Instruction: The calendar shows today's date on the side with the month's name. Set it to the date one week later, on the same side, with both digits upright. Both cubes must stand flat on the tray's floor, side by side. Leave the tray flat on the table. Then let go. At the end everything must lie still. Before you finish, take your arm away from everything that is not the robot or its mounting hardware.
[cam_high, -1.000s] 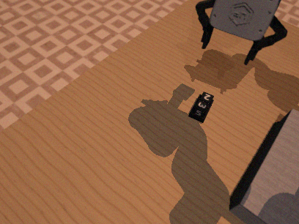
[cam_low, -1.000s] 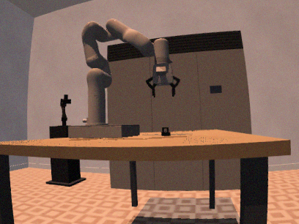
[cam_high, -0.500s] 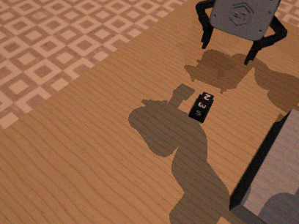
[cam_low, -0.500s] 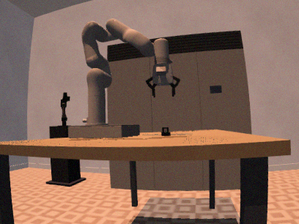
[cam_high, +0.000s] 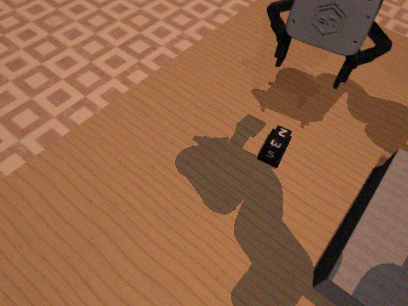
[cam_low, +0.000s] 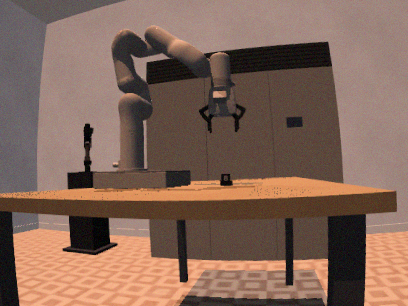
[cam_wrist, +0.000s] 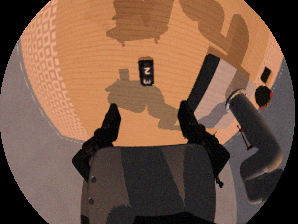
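The small black calendar (cam_low: 226, 182) stands on the wooden table. Its two black cubes sit side by side in the dark tray. From above, one cube (cam_high: 283, 132) (cam_wrist: 147, 70) shows a white mark like a 2 or N, and the other cube (cam_high: 275, 144) (cam_wrist: 146, 80) a 3. A side face toward the top camera shows a dim 5-like digit; the month's name is not readable. My gripper (cam_high: 309, 75) (cam_low: 223, 131) (cam_wrist: 148, 109) is open and empty, pointing down high above the table, off to one side of the calendar in the top view.
The arm's grey base block (cam_high: 382, 220) (cam_low: 130, 179) with dark sides stands on the table (cam_high: 125, 200) (cam_low: 300, 202), to the right of the calendar in the top view. Arm shadows fall around the calendar. A black pedestal (cam_low: 89, 225) stands behind the table.
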